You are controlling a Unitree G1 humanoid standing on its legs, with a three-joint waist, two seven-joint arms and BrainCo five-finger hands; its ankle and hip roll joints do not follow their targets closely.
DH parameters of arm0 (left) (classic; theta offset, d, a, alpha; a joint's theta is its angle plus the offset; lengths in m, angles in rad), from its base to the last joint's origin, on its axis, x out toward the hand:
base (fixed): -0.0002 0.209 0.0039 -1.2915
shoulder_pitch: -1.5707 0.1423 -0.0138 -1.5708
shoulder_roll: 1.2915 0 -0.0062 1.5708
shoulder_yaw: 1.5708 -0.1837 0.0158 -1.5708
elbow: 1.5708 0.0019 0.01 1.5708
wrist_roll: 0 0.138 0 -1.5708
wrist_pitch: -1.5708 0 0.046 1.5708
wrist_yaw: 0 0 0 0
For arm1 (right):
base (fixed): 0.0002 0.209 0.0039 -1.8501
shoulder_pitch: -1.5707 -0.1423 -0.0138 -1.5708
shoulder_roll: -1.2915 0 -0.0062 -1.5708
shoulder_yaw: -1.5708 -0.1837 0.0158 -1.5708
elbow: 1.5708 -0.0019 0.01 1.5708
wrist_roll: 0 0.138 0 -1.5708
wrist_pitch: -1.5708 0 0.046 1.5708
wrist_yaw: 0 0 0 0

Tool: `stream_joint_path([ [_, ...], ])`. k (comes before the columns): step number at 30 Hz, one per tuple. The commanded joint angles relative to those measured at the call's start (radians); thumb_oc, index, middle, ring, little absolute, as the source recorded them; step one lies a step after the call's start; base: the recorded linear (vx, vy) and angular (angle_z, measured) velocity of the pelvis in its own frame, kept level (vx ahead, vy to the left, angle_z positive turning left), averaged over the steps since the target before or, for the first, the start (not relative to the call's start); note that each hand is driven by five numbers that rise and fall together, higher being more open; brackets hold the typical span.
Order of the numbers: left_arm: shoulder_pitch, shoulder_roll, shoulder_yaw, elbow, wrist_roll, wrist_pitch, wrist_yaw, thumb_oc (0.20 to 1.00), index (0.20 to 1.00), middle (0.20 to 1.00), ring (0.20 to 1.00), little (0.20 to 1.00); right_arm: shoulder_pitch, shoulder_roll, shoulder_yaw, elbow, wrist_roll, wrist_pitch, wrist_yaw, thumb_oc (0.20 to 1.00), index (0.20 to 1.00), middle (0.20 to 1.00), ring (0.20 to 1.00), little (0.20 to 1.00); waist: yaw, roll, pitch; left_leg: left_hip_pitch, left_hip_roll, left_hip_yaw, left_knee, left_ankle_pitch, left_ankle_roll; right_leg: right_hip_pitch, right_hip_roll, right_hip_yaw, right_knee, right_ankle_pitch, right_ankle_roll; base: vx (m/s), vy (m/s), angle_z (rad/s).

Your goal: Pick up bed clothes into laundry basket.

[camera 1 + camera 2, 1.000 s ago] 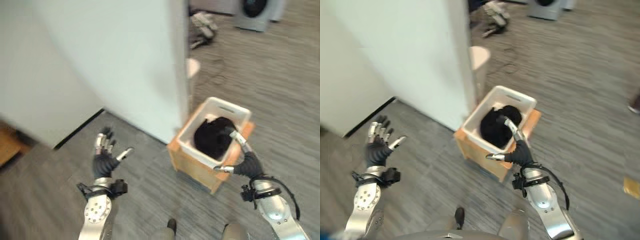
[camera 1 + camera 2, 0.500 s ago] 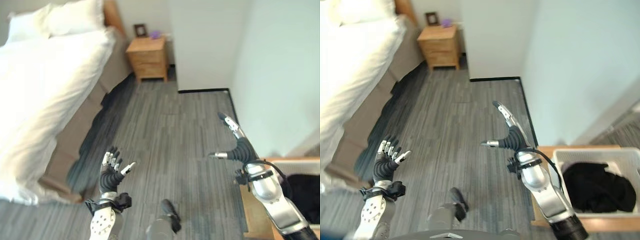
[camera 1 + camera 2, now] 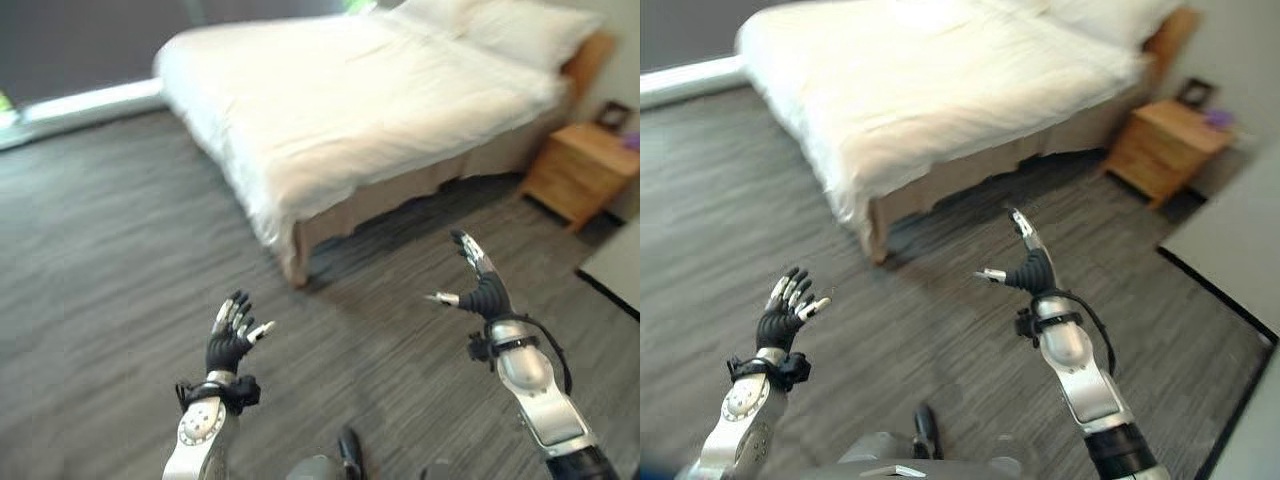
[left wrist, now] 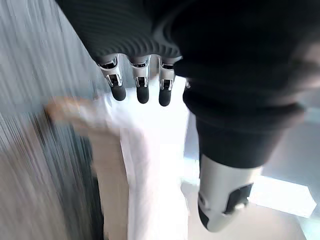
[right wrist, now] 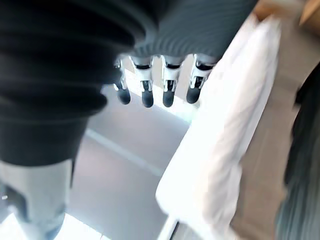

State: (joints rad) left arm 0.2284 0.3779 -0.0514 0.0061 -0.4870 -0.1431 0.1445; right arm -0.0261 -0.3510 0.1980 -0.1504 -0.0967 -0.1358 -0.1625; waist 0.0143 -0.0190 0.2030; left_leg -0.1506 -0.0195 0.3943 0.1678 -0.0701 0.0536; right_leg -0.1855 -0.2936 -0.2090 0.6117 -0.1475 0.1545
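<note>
Both robot hands, left (image 3: 230, 340) and right (image 3: 482, 285), spread wide and empty above floor (image 3: 110, 250); bed (image 3: 350, 90) well ahead, no loose clothes visible on it; risk: grabbing fitted bedding instead.

I see a bed (image 3: 370, 90) covered in plain white bedding (image 3: 940, 90) with white pillows (image 3: 530, 30) at its head. Beside the head of the bed stands a warm orange-brown wooden nightstand (image 3: 580, 170). The floor (image 3: 100, 260) around the bed is dark grey with fine streaked planks. My left hand (image 3: 230, 340) and right hand (image 3: 480, 285) are silver with dark tips, with dark ribbed covers.
</note>
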Motion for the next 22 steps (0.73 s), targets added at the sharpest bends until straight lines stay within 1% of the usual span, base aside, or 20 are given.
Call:
stream_joint_path([
  [1, -0.045, 0.040, 0.013, -0.081, 0.048, -0.034, -0.035, 1.000, 1.000, 1.000, 1.000, 1.000, -0.019, 0.001, -0.060, -0.067, 0.062, -0.036, 0.007, 1.000, 1.000, 1.000, 1.000, 1.000, -0.042, -0.022, 0.009, 0.118, 0.110, -0.200, -0.230, 0.123, -0.071, 0.133, 0.104, 0.138, -0.313, 0.076, -0.003, 0.15, -0.103, 1.78],
  [2, -0.056, 0.037, 0.003, -0.077, 0.052, -0.035, -0.036, 1.000, 1.000, 1.000, 1.000, 1.000, -0.020, 0.002, -0.057, -0.065, 0.066, -0.036, 0.008, 1.000, 1.000, 1.000, 1.000, 1.000, -0.054, -0.028, 0.011, 0.128, 0.092, -0.233, -0.234, 0.115, -0.068, 0.135, 0.137, 0.216, -0.359, 0.074, -0.009, 0.20, -0.110, 1.06],
  [3, -0.065, 0.031, -0.005, -0.077, 0.056, -0.037, -0.042, 1.000, 1.000, 1.000, 1.000, 1.000, -0.019, 0.002, -0.057, -0.064, 0.068, -0.033, 0.010, 1.000, 1.000, 1.000, 1.000, 1.000, -0.070, -0.033, 0.014, 0.139, 0.067, -0.279, -0.234, 0.104, -0.061, 0.129, 0.183, 0.311, -0.388, 0.062, -0.016, 0.14, -0.042, 0.65],
  [4, -0.067, 0.023, -0.006, -0.079, 0.051, -0.040, -0.046, 1.000, 1.000, 1.000, 1.000, 1.000, -0.023, 0.001, -0.056, -0.063, 0.074, -0.031, 0.010, 1.000, 1.000, 1.000, 1.000, 1.000, -0.073, -0.035, 0.015, 0.143, 0.048, -0.309, -0.239, 0.106, -0.060, 0.111, 0.223, 0.370, -0.425, 0.084, -0.018, 0.11, -0.011, 0.78],
  [5, -0.066, 0.023, -0.005, -0.079, 0.051, -0.040, -0.046, 1.000, 1.000, 1.000, 1.000, 1.000, -0.024, 0.000, -0.056, -0.062, 0.075, -0.031, 0.010, 1.000, 1.000, 1.000, 1.000, 1.000, -0.074, -0.034, 0.016, 0.146, 0.048, -0.309, -0.238, 0.102, -0.059, 0.115, 0.222, 0.370, -0.427, 0.082, -0.017, 0.10, -0.018, 1.35],
  [6, -0.069, 0.022, -0.004, -0.082, 0.048, -0.043, -0.051, 1.000, 1.000, 1.000, 1.000, 1.000, -0.032, -0.003, -0.049, -0.062, 0.083, -0.033, 0.014, 1.000, 1.000, 1.000, 1.000, 1.000, -0.074, -0.040, 0.017, 0.153, 0.032, -0.326, -0.242, 0.093, -0.056, 0.119, 0.233, 0.386, -0.477, 0.101, -0.023, 0.09, -0.083, 1.16],
  [7, -0.080, 0.031, 0.002, -0.082, 0.050, -0.047, -0.057, 1.000, 1.000, 1.000, 1.000, 1.000, -0.047, -0.001, -0.038, -0.052, 0.099, -0.029, 0.020, 1.000, 1.000, 1.000, 1.000, 1.000, -0.070, -0.054, 0.011, 0.155, 0.012, -0.352, -0.241, 0.083, -0.059, 0.149, 0.207, 0.353, -0.579, 0.126, -0.026, 0.12, -0.117, 0.88],
  [8, -0.077, 0.030, 0.004, -0.084, 0.056, -0.042, -0.057, 1.000, 1.000, 1.000, 1.000, 1.000, -0.050, -0.006, -0.035, -0.049, 0.098, -0.026, 0.024, 1.000, 1.000, 1.000, 1.000, 1.000, -0.067, -0.058, 0.006, 0.161, 0.007, -0.355, -0.240, 0.079, -0.058, 0.160, 0.200, 0.347, -0.596, 0.141, -0.026, 0.07, -0.137, 0.25],
  [10, -0.074, 0.024, 0.004, -0.086, 0.064, -0.040, -0.053, 1.000, 1.000, 1.000, 1.000, 1.000, -0.049, -0.007, -0.035, -0.049, 0.094, -0.024, 0.026, 1.000, 1.000, 1.000, 1.000, 1.000, -0.068, -0.056, -0.001, 0.164, 0.006, -0.361, -0.241, 0.076, -0.059, 0.177, 0.203, 0.349, -0.624, 0.150, -0.029, 0.09, -0.072, 0.11],
  [11, -0.051, 0.014, 0.020, -0.088, 0.062, -0.043, -0.057, 1.000, 1.000, 1.000, 1.000, 1.000, -0.041, -0.016, -0.035, -0.046, 0.097, -0.021, 0.039, 1.000, 1.000, 1.000, 1.000, 1.000, -0.063, -0.047, -0.020, 0.179, 0.012, -0.353, -0.246, 0.067, -0.064, 0.209, 0.194, 0.326, -0.670, 0.169, -0.026, 0.13, -0.042, 0.04],
  [14, -0.035, 0.012, 0.029, -0.091, 0.070, -0.043, -0.063, 1.000, 1.000, 1.000, 1.000, 1.000, -0.034, -0.019, -0.039, -0.042, 0.106, -0.019, 0.046, 1.000, 1.000, 1.000, 1.000, 1.000, -0.063, -0.041, -0.030, 0.188, 0.020, -0.348, -0.249, 0.064, -0.072, 0.220, 0.189, 0.310, -0.689, 0.181, -0.022, 0.10, -0.059, -0.03],
  [16, -0.030, 0.008, 0.033, -0.086, 0.071, -0.041, -0.062, 1.000, 1.000, 1.000, 1.000, 1.000, -0.023, -0.019, -0.044, -0.038, 0.117, -0.015, 0.051, 1.000, 1.000, 1.000, 1.000, 1.000, -0.062, -0.036, -0.039, 0.198, 0.036, -0.334, -0.253, 0.063, -0.084, 0.229, 0.184, 0.282, -0.699, 0.178, -0.020, 0.07, -0.065, -0.01],
  [22, -0.012, 0.001, 0.036, -0.095, 0.087, -0.033, -0.061, 1.000, 1.000, 1.000, 1.000, 1.000, 0.010, -0.019, -0.042, -0.040, 0.136, -0.009, 0.066, 1.000, 1.000, 1.000, 1.000, 1.000, -0.066, -0.031, -0.046, 0.219, 0.051, -0.325, -0.255, 0.058, -0.093, 0.248, 0.186, 0.263, -0.699, 0.171, -0.025, 0.04, -0.023, 0.04],
])
